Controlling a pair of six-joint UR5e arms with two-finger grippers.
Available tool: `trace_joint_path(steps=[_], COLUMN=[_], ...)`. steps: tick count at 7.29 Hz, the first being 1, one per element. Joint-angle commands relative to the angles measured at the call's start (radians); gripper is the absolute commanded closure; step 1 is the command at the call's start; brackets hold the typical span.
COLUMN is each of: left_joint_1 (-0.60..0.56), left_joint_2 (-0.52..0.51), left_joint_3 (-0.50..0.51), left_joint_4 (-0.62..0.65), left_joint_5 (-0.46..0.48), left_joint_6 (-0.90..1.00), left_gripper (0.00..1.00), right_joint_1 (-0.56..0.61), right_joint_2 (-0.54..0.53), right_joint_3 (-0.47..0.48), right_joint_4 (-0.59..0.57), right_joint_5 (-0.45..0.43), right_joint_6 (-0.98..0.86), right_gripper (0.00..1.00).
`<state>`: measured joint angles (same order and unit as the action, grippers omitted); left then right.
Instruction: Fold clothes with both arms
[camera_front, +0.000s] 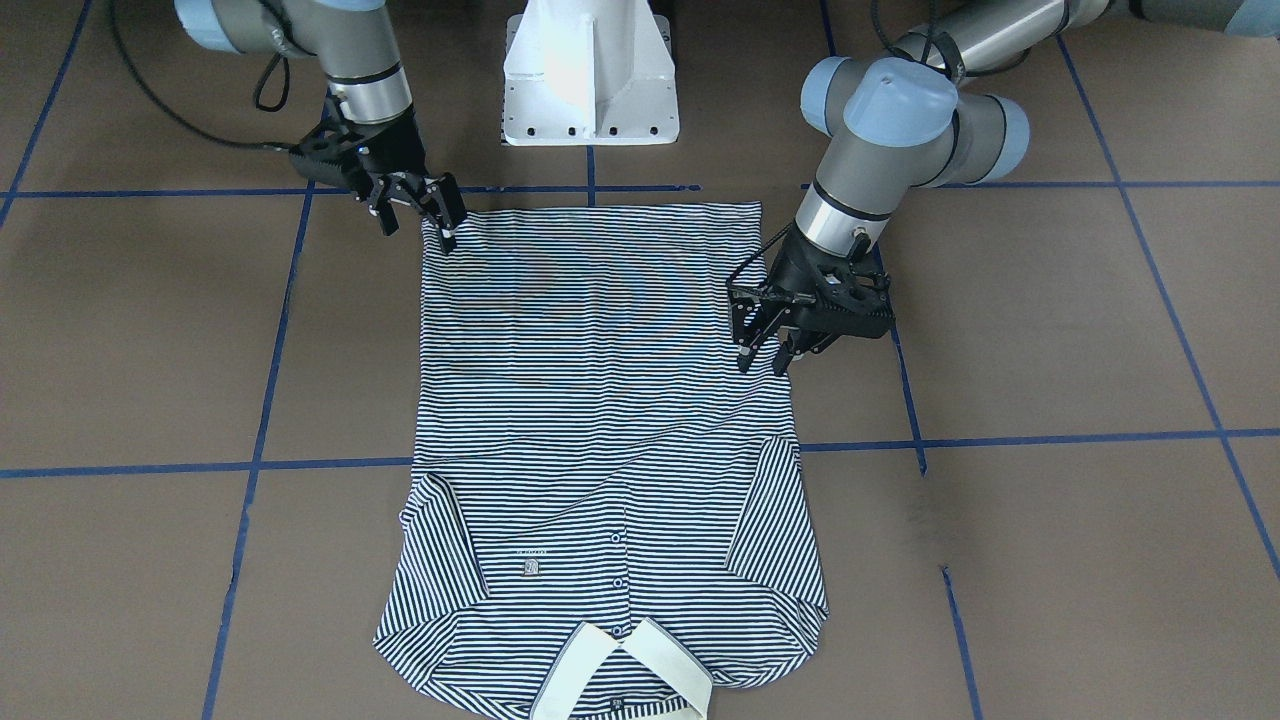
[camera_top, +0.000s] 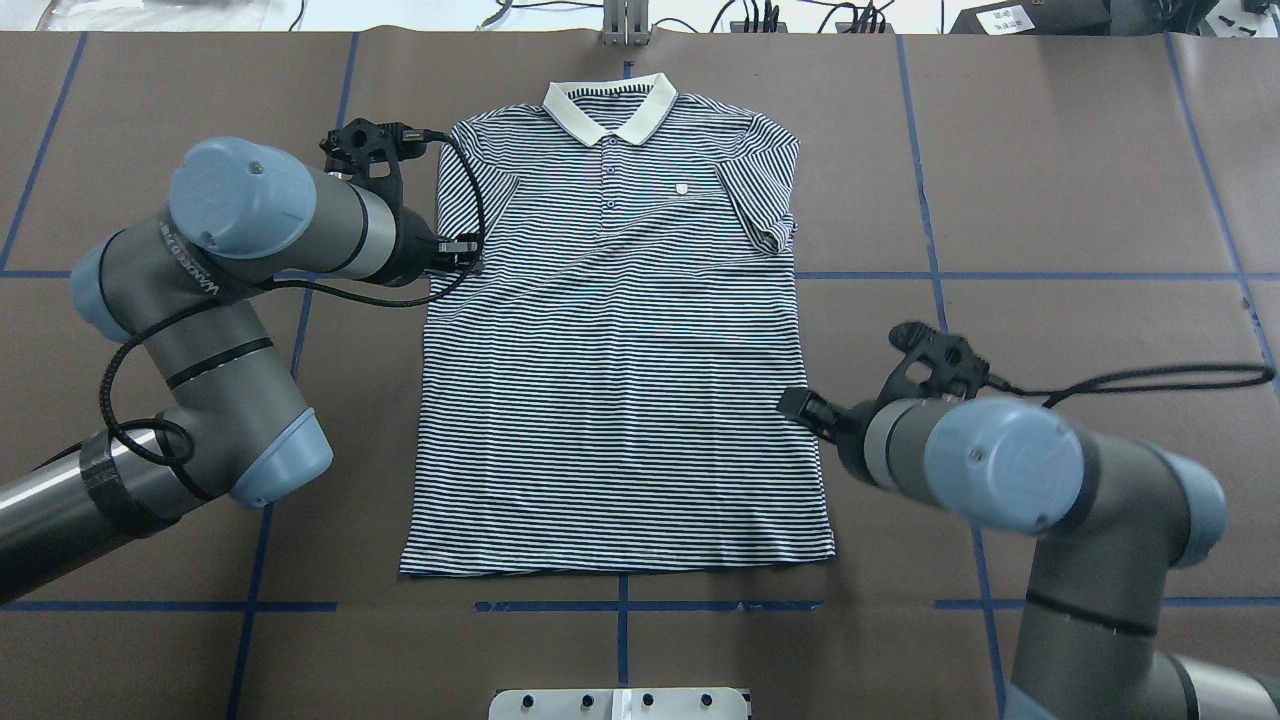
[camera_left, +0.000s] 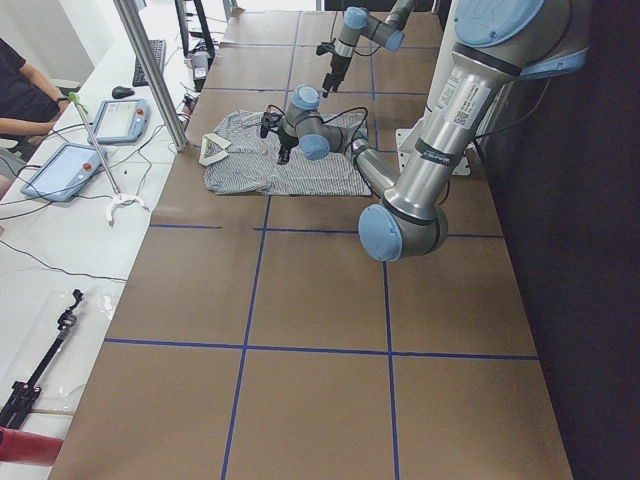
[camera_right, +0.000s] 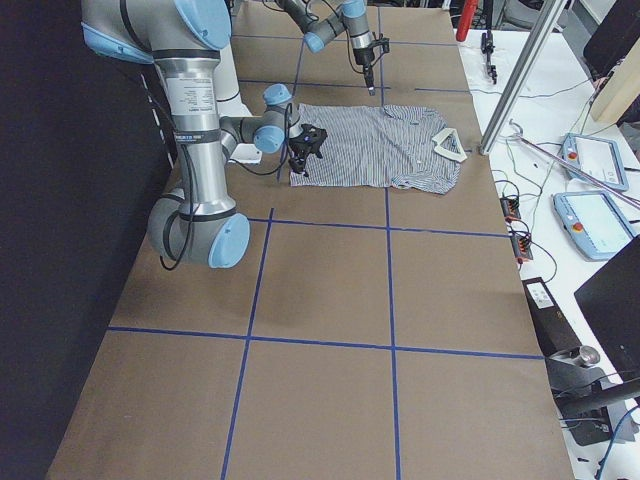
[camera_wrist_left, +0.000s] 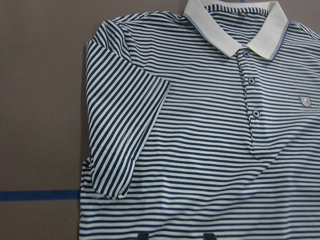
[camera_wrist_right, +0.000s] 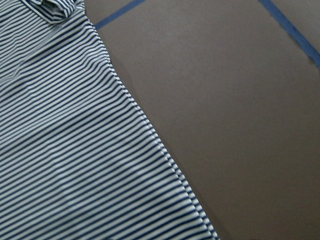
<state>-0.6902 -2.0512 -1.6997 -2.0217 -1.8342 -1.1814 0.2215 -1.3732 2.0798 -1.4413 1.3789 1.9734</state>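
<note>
The striped polo shirt lies flat and face up on the brown table, its cream collar at the far end from the robot and its hem toward the base. My left gripper is open and empty just above the shirt's side edge below the sleeve; it also shows in the overhead view. Its wrist view shows the sleeve, placket and logo patch. My right gripper is open and empty at the other side edge near the hem corner, also seen from overhead. Its wrist view shows the shirt's edge.
The white pedestal base stands just behind the hem. Blue tape lines cross the table. A side table with tablets, a metal post and a seated person lie beyond the collar end.
</note>
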Motion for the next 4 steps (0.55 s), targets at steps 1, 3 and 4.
trace_joint_path(steps=[1,3,4], left_joint_1=[0.003,0.003,0.003], left_joint_2=[0.008,0.017,0.02], left_joint_3=[0.002,0.003,0.003], left_joint_4=[0.0,-0.002,-0.002], left_joint_5=[0.0,0.0,0.0], left_joint_6=[0.003,0.006,0.006], left_gripper=[0.5,0.5,0.49], right_joint_1=[-0.17,-0.171,-0.169], right_joint_2=[0.002,0.002,0.003], right_joint_3=[0.011,-0.007,-0.035], right_joint_4=[-0.11,-0.131,-0.131], right_joint_5=[-0.14,-0.152,-0.152], right_joint_6=[0.215,0.239,0.239], right_gripper=[0.21,0.23,0.23])
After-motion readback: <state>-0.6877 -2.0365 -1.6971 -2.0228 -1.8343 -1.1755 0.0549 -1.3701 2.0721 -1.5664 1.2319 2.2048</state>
